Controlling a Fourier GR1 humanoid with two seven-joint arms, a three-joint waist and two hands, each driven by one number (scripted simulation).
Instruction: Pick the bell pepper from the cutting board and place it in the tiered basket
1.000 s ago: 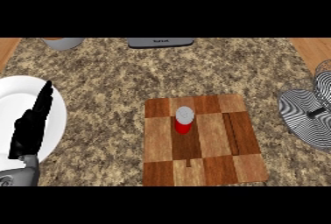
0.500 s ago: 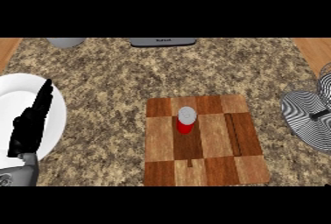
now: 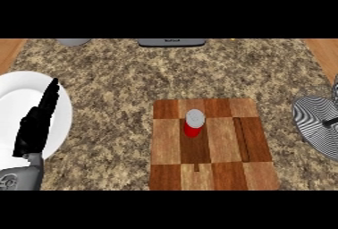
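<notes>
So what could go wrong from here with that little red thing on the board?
1. The bell pepper is small and stands upright on the cutting board; a clumsy touch might tip it.
2. The left robot hand, open over the white plate, is far from the tiered basket at the right edge: a long carry.
3. The tiered basket is partly out of view, so aiming the drop may be harder.
</notes>
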